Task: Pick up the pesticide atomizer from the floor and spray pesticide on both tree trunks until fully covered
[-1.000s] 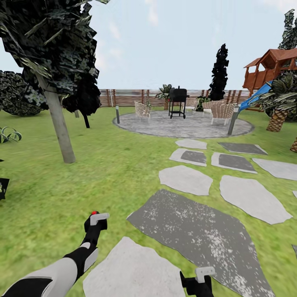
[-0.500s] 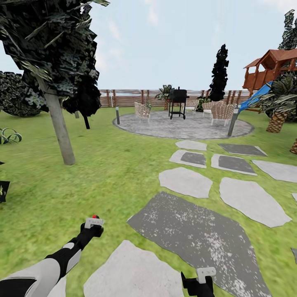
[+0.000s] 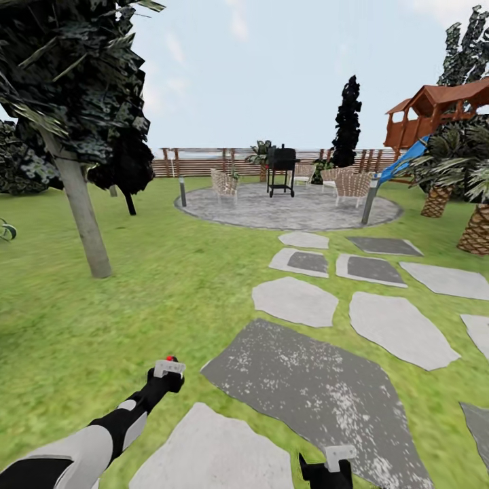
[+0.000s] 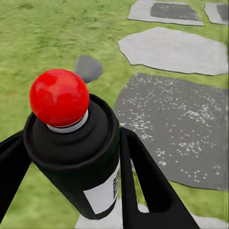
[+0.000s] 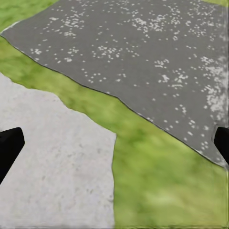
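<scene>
We see our left arm (image 3: 81, 445) reaching forward and a little to the right from the near left corner of the head view, low over the lawn (image 3: 170, 285), its black forearm ending at the left gripper (image 3: 167, 377). That gripper is clenched around the pesticide atomizer (image 4: 76, 143): in the left wrist view the black bottle sits upright between the two black fingers (image 4: 143, 176), which press against its sides, and its red tip (image 4: 59, 97) faces the camera. In the head view the atomizer's red tip (image 3: 168, 367) stands just above the gripper, near the edge of the large dark stepping stone (image 3: 319, 387).

Our right gripper (image 3: 327, 468) pokes in at the near edge, right of centre, hanging above a pale stepping stone (image 5: 52, 162) and a strip of grass. Its fingertips (image 5: 9, 143) sit far apart at either side of the right wrist view with nothing between them, so it is released.

Further off on the left stands a tree, its grey-brown tree trunk (image 3: 81, 210) leaning slightly under a dark canopy. Beyond the stones lie the round patio (image 3: 285, 210) with a black grill (image 3: 281, 166), the wooden fence (image 3: 204, 163) and, far right, the playset (image 3: 431, 112).
</scene>
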